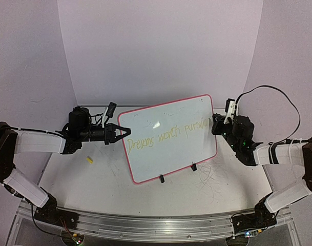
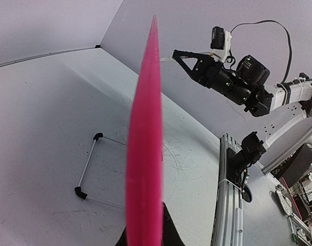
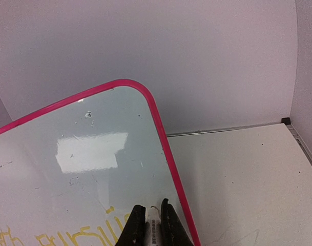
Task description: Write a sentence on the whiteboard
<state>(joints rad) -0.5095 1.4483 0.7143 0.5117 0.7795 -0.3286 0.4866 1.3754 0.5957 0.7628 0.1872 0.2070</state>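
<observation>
Two grippers: one works at each short edge of the whiteboard (image 1: 171, 156).
Left gripper (image 1: 126, 130): pressed together on the pink rim (image 2: 145, 154) at the board's left edge, steadying it.
Right gripper (image 1: 215, 125): pinching a white marker (image 3: 153, 228), tip at the board face close to the right rim.
Board position: propped at a tilt on its black stand legs (image 1: 161, 179), on the table (image 1: 68, 179) between the arms.
Sentence (image 1: 168, 136): one yellow line running up to the right edge.
Step in hand: judged to be the closing strokes of the last word.
Technique: use light, even tip pressure and short strokes; stop short of the rim; clamp the left side firmly so the board cannot swivel.
Risk: a hard push could tip the board backward.
Loose item: small yellow piece (image 1: 89, 160) on the table, left of the board and apart from it.
</observation>
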